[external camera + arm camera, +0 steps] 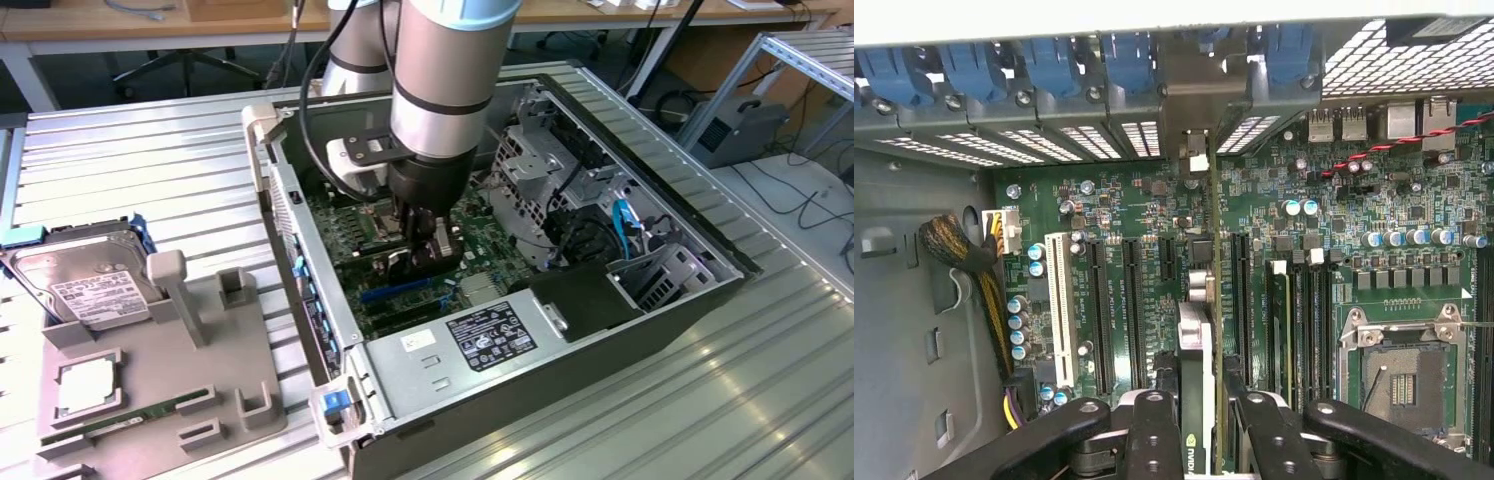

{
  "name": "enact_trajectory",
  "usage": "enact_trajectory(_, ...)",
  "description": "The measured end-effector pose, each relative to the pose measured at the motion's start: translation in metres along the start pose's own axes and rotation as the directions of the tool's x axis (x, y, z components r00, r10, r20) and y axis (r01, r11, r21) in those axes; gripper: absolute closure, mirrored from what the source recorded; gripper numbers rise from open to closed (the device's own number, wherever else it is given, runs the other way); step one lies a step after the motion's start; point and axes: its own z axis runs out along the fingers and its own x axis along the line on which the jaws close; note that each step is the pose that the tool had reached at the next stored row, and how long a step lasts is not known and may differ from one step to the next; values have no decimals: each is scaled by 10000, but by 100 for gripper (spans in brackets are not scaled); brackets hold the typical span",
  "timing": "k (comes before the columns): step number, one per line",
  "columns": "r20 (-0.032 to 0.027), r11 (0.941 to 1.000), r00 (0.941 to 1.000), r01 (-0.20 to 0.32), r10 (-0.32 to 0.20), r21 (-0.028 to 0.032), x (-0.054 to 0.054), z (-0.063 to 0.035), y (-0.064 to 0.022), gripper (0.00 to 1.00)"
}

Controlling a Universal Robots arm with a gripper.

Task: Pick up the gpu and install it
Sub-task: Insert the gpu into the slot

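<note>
Robotics lab, open computer case [603, 352] on slatted aluminium table [134, 165], wooden workbenches [120, 25] behind, cables [787, 190] across the floor.

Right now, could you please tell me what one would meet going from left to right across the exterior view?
Hard drive → blue latch on the computer case → gripper shut on the graphics card → blue cable → metal rack.

Ribbed metal table [134, 170], wooden desks [160, 30] behind
</note>
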Motion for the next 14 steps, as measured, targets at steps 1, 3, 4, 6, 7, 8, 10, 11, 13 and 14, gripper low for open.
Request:
enact_trajectory(1, -1, 10000, 10000, -1, 1, 0, 0, 0, 1, 73)
enact_trajectory(3, 0, 10000, 10000, -1, 1, 1, 0, 0, 1, 73)
enact_trajectory(4, 0, 10000, 10000, -2, 2, -21, 0, 0, -4, 73)
enact_trajectory(6, -4, 10000, 10000, -1, 1, -72, -1, 1, -31, 73)
enact_trajectory(7, -5, 10000, 10000, -3, 3, -76, -1, 1, -33, 73)
enact_trajectory(8, -5, 10000, 10000, -2, 2, -78, -2, 0, -34, 73)
enact_trajectory(10, -4, 10000, 10000, -1, 1, -80, -2, 1, -35, 73)
enact_trajectory(11, -4, 10000, 10000, -2, 2, -80, -2, 1, -35, 73)
enact_trajectory(13, -4, 10000, 10000, -1, 1, -82, -2, 1, -35, 73)
enact_trajectory(14, -4, 10000, 10000, -2, 2, -84, -2, 1, -35, 73)
